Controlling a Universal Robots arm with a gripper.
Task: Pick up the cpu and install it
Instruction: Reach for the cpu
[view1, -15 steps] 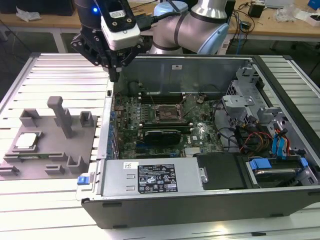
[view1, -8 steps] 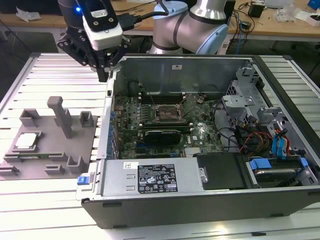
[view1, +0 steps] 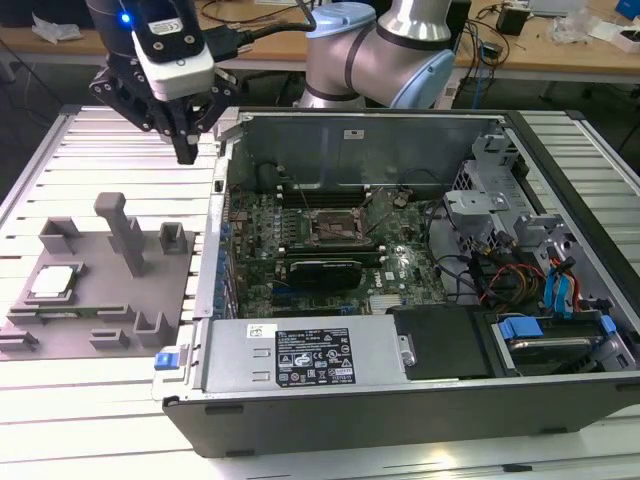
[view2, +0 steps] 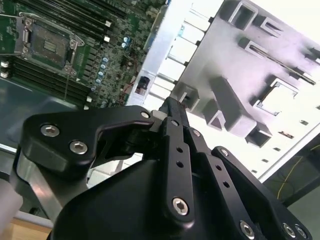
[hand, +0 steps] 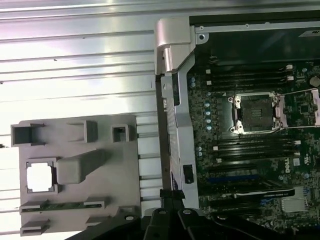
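Note:
The cpu (view1: 55, 283) is a shiny silver-white square lying flat in a pocket of the grey fixture plate (view1: 105, 300), at the exterior view's left. It also shows bright white in the first wrist view, cpu (hand: 40, 177). My gripper (view1: 187, 150) hangs high above the table, between the fixture and the open computer case (view1: 400, 400), fingers pointing down and shut with nothing in them. The motherboard socket (view1: 330, 228) lies open inside the case, also seen as socket (hand: 252, 115) and socket (view2: 47, 45). The black fingers (view2: 172, 120) are pressed together.
The grey fixture carries a tall post (view1: 125, 232) and several raised blocks around the chip pocket. The case wall (view1: 215, 240) stands between fixture and motherboard. Cables and a drive cage (view1: 520, 260) fill the case's right side. A ribbed metal table (view1: 90, 420) lies beneath.

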